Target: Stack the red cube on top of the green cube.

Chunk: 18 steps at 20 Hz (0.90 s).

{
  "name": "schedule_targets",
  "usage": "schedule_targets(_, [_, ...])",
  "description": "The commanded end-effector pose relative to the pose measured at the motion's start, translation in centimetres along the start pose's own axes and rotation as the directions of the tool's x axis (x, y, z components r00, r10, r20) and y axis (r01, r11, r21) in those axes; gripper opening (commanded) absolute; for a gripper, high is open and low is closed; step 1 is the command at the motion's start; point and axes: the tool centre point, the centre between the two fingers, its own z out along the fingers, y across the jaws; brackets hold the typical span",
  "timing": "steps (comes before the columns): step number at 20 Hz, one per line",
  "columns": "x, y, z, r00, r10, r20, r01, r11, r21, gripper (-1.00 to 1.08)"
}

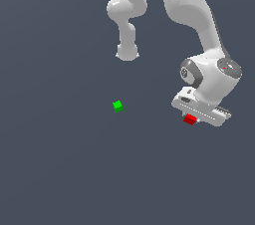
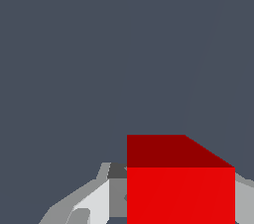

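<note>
The red cube (image 1: 189,119) sits right under the white gripper (image 1: 191,119) at the exterior view's right. In the wrist view the red cube (image 2: 180,188) fills the space between the two fingers (image 2: 94,200), which press against its sides. The gripper is shut on it. The green cube (image 1: 117,105) lies on the grey floor near the middle of the exterior view, well to the left of the gripper. The green cube does not show in the wrist view.
The arm's white links (image 1: 194,15) and base (image 1: 127,52) rise at the top of the exterior view, behind the green cube. The plain dark grey floor (image 1: 60,169) spreads around both cubes.
</note>
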Motion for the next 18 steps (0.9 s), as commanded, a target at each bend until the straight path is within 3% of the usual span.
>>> schedule_targets(1, [0.0,0.0,-1.5,1.000,0.000,0.000,0.000,1.000,0.000,-1.00])
schedule_targets(11, [0.1,0.0,-2.8,1.000,0.000,-0.001,0.000,1.000,0.001,-1.00])
schedule_targets(18, [0.4,1.4,-2.6,1.000,0.000,-0.001,0.000,1.000,0.001,-1.00])
